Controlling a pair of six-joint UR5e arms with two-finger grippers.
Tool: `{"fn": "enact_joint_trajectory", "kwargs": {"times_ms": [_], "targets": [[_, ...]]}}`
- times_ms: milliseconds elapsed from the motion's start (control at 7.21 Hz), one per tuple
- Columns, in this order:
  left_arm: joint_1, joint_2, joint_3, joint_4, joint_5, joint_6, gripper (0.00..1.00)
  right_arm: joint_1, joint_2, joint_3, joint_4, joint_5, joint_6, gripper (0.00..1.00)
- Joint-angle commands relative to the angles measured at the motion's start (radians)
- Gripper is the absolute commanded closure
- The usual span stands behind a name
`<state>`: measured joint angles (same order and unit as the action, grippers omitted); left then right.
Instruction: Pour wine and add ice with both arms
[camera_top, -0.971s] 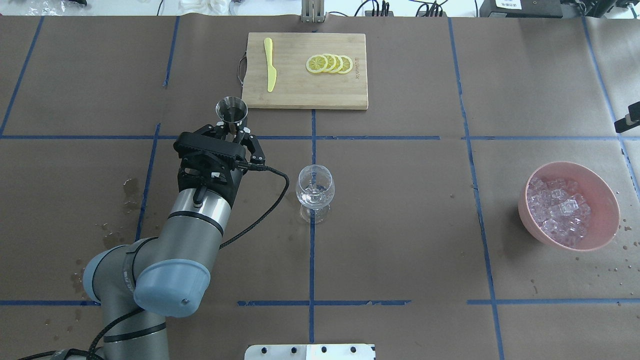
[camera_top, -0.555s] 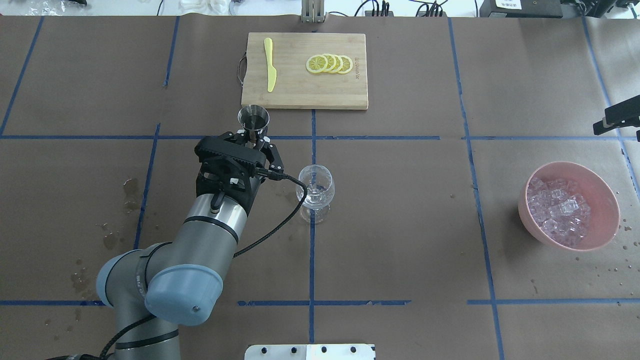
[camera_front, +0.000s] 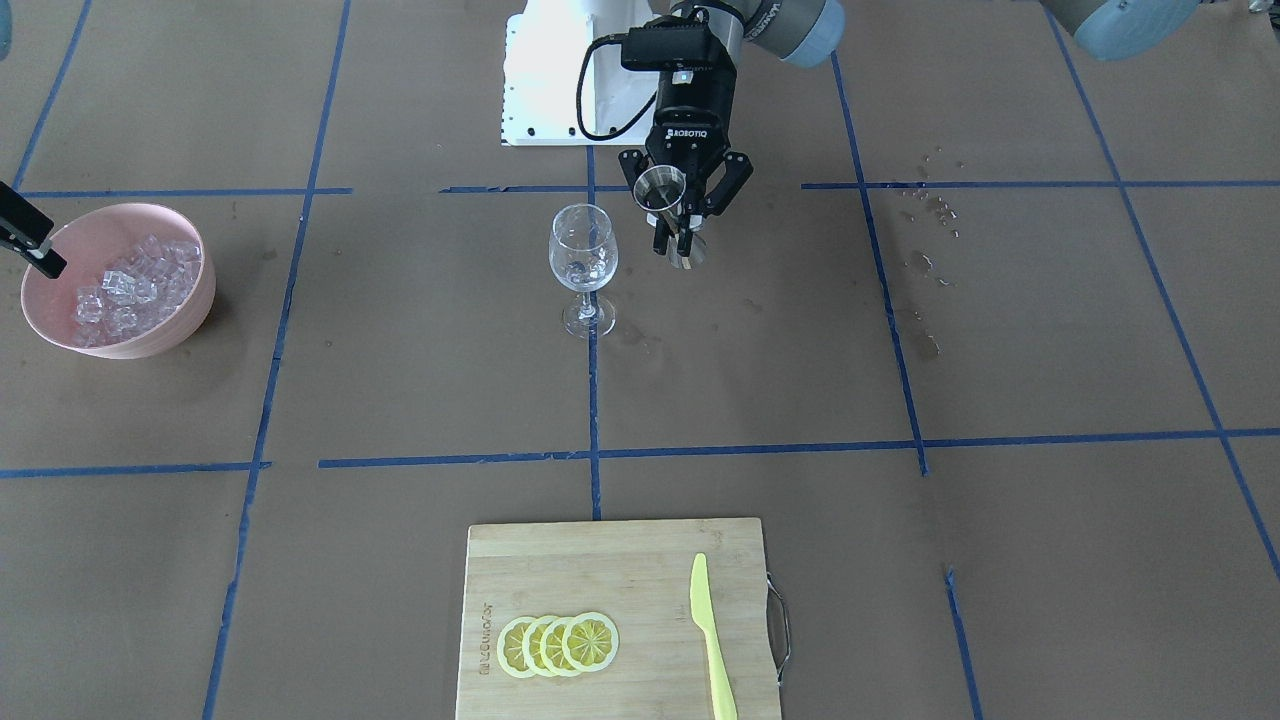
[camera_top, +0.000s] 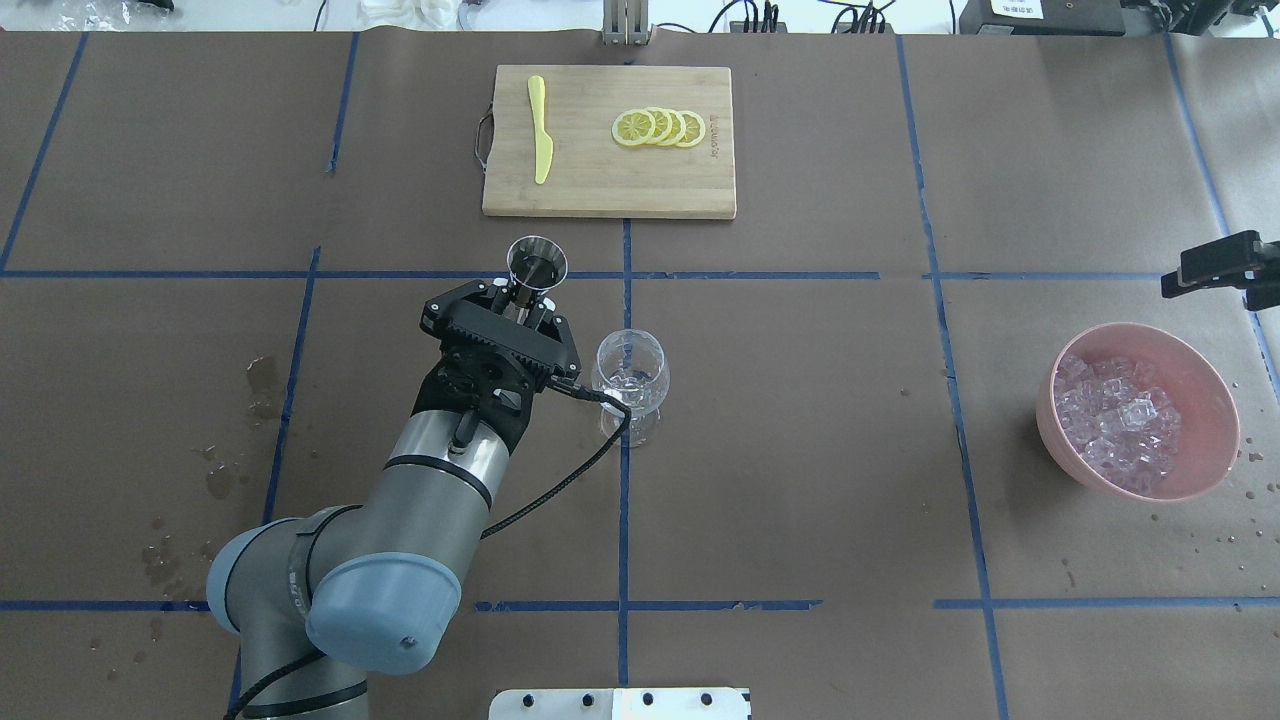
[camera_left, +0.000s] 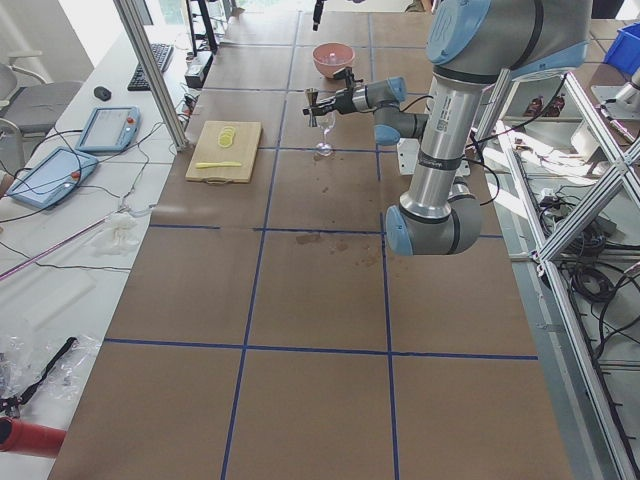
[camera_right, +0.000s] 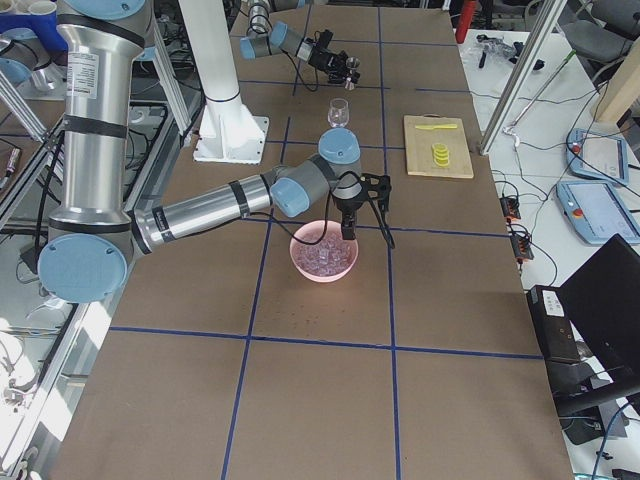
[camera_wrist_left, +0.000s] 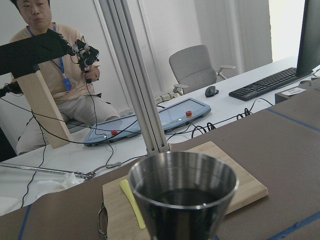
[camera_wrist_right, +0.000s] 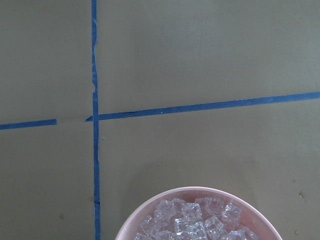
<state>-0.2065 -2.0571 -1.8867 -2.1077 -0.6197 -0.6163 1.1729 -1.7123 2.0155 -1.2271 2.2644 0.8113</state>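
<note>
The left claw (camera_top: 522, 300) is pinched on the waist of a steel jigger (camera_top: 537, 262), which is held upright and clear of the desk (camera_top: 800, 450). Dark liquid is seen in its upper cup in the left wrist view. The stemmed wine glass (camera_top: 630, 375) stands just beside it, to the right, and the step in hand is judged to be the pour.

The jigger should be kept level until its lip is brought over the glass rim, and only then tilted slowly toward the bowl of the glass. The rim is narrow and the glass is tall on a thin stem, so a knock from the claw or its trailing cable could tip it. The cable hangs close to the glass in the overhead view.

Wet stains (camera_top: 260, 380) are seen on the desk paper at the far left. Beyond the glass lies a bamboo cutting board (camera_top: 608, 190) with a yellow plastic knife (camera_top: 540, 130) and lemon slices (camera_top: 660, 128). It is set well apart from the pouring path and nothing stands between jigger and glass.

At the far right the right claw (camera_top: 1215, 265) hangs over the far edge of a pink bowl (camera_top: 1200, 490). It is spread wide open. The ice (camera_top: 1115, 425) is heaped in that bowl, well apart from the glass.
</note>
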Motion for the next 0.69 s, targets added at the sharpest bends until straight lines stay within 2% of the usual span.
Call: {"fn": "enact_joint_trajectory", "kwargs": {"times_ms": [0, 277, 555], "targets": [[0.039, 0.002, 0.004, 0.000, 0.052, 0.056, 1.00, -0.044, -0.090, 0.000, 0.107, -0.022, 0.026, 0.00], [0.082, -0.003, 0.017, 0.002, 0.104, 0.140, 1.00, -0.070, -0.124, 0.002, 0.135, -0.026, 0.034, 0.00], [0.093, -0.032, 0.047, 0.003, 0.115, 0.290, 1.00, -0.107, -0.135, 0.002, 0.135, -0.063, 0.034, 0.00]]}}
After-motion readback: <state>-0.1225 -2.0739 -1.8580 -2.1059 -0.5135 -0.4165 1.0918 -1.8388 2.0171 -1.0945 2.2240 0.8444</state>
